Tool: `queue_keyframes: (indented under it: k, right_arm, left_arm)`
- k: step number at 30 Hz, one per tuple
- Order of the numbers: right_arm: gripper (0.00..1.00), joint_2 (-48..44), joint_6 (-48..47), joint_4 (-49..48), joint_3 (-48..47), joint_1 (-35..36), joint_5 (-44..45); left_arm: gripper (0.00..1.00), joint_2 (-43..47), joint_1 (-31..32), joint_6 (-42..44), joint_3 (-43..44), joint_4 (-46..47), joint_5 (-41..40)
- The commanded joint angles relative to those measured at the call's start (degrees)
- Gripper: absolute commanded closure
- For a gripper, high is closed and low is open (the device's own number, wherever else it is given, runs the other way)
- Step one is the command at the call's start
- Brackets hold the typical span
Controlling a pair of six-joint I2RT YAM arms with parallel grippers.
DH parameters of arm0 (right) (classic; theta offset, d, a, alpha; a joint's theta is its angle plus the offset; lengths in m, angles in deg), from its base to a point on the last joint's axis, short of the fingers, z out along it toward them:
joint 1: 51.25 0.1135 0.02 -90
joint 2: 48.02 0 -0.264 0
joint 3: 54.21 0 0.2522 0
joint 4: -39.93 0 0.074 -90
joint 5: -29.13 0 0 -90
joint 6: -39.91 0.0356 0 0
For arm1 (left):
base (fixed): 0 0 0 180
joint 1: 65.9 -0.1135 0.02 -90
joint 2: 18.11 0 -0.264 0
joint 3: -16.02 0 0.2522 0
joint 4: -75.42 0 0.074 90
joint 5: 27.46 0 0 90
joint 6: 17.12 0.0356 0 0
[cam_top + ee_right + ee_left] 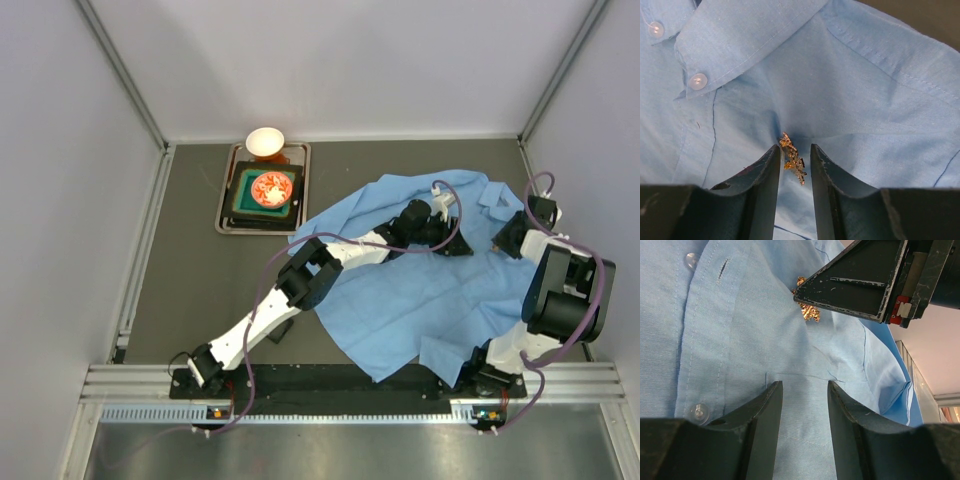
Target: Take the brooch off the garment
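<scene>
Closely bracketed by the right gripper point(795, 148), the brooch point(792, 159) lies low in the centre of the right wrist view. It sits in the narrow gap between the two dark fingers, hard against the left-hand one. Whether those jaws pinch it or merely flank it I cannot tell. The left gripper point(802, 385), at the bottom of its own view, is released: its fingers are apart with flat cloth showing between them, just below the brooch.

The grasp should close on metal alone, with no fold of cloth caught in it. I judge the pull should then follow the line of the pin rather than go straight up. The left fingers could press the fabric down close by so that it does not tent or tear.

The brooch is a hard, glinting gold-silver sprig with a jagged outline. The garment point(865, 90) is thin, light blue woven cloth, softly creased, with neat stitched seams. A stiffer collar point(740, 40) sits at upper left, with a clear glossy button point(698, 80) beside it. The fingers are matte black and scuffed at the edges.
</scene>
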Motion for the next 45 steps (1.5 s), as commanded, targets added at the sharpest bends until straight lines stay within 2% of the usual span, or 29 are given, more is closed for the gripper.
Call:
queue_keyframes:
  k: [1,21,30,34,38,43,45]
  right_arm:
    - [0.69,-0.5,0.2,-1.8,-0.3,-0.4,2.0]
    - [0.8,1.7,-0.7,-0.6,-1.5,-0.4,0.3]
    - [1.0,2.1,-1.0,-0.3,-1.9,-0.4,0.3]
    - [0.96,1.5,-1.1,0.3,-1.9,-0.4,0.6]
    - [0.84,0.4,-1.2,0.6,-1.8,-0.4,0.7]
    - [0.81,-0.3,-2.1,1.4,-2.2,-0.3,1.0]
    - [0.75,-0.3,-2.6,2.0,-2.6,0.3,1.2]
  left_arm:
    - [0.53,1.9,0.4,-0.3,1.6,0.7,1.3]
    - [0.53,1.8,0.4,-0.4,1.7,0.8,1.5]
    - [0.53,1.8,0.4,-0.5,1.7,0.9,1.5]
    - [0.53,1.8,0.4,-0.6,1.7,0.9,1.6]
    - [0.53,1.8,0.4,-0.6,1.8,0.9,1.7]
    - [0.53,1.8,0.4,-0.6,1.7,0.9,1.7]
    - [0.52,1.8,0.4,-0.7,1.8,1.0,1.8]
